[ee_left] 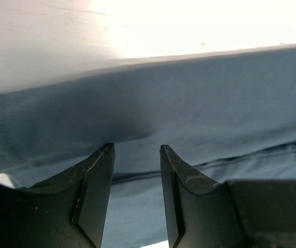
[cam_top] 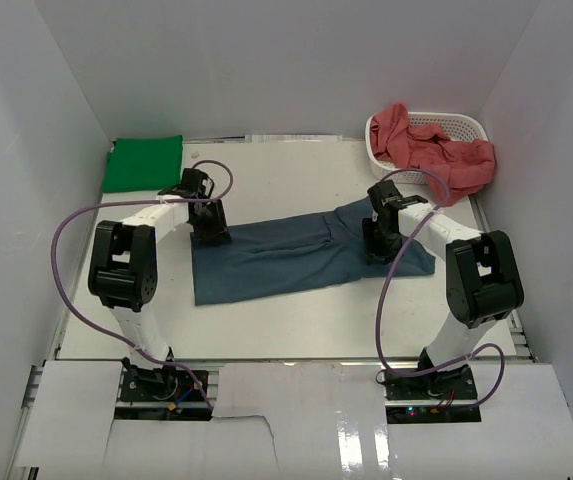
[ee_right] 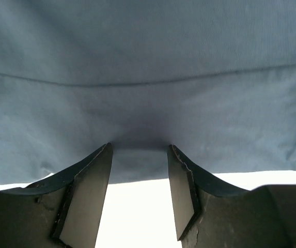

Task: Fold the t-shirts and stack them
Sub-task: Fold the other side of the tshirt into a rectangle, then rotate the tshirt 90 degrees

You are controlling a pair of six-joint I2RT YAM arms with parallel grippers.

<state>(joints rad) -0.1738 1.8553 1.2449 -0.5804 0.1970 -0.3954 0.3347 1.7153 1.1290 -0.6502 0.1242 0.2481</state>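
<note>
Blue t-shirt [cam_top: 296, 258] lies lengthwise, left to right.

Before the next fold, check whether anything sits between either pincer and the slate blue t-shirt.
Nothing visible does. The left pincer and right pincer both stand open right at the slate blue t-shirt, with bare cloth directly ahead of each.

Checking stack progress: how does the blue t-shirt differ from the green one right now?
Pose: the slate blue t-shirt lies stretched in a long band across the middle of the table; the green t-shirt is a compact folded rectangle in the far left corner.
Handling: the left gripper and right gripper sit at the blue shirt's ends, jaws apart; nothing touches the green one.
Shared: both lie flat on the table.
</note>
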